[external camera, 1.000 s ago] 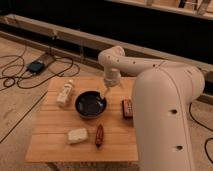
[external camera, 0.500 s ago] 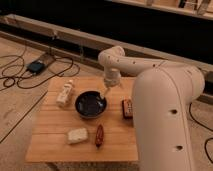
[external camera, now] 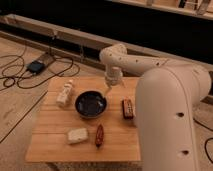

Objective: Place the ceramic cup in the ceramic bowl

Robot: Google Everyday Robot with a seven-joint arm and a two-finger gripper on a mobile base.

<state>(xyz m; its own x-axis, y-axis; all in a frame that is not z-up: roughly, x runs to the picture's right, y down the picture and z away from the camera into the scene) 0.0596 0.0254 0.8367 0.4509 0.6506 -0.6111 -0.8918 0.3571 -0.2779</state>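
Observation:
The ceramic bowl (external camera: 91, 104) is a round, glossy, dark dish in the middle of the wooden table (external camera: 55, 147). My gripper (external camera: 108, 87) points down from the white arm and hovers just above and behind the bowl's far right rim. No ceramic cup can be seen on the table. The cup is not in the gripper, which is open.
A cream bottle (external camera: 65, 93) lies left of the bowl. A pale block (external camera: 77, 135) and a reddish-brown oblong thing (external camera: 99, 135) lie in front of it. A dark red packet (external camera: 128, 108) lies to its right. My own white body (external camera: 172, 125) fills the right side. Cables lie on the floor (external camera: 20, 75).

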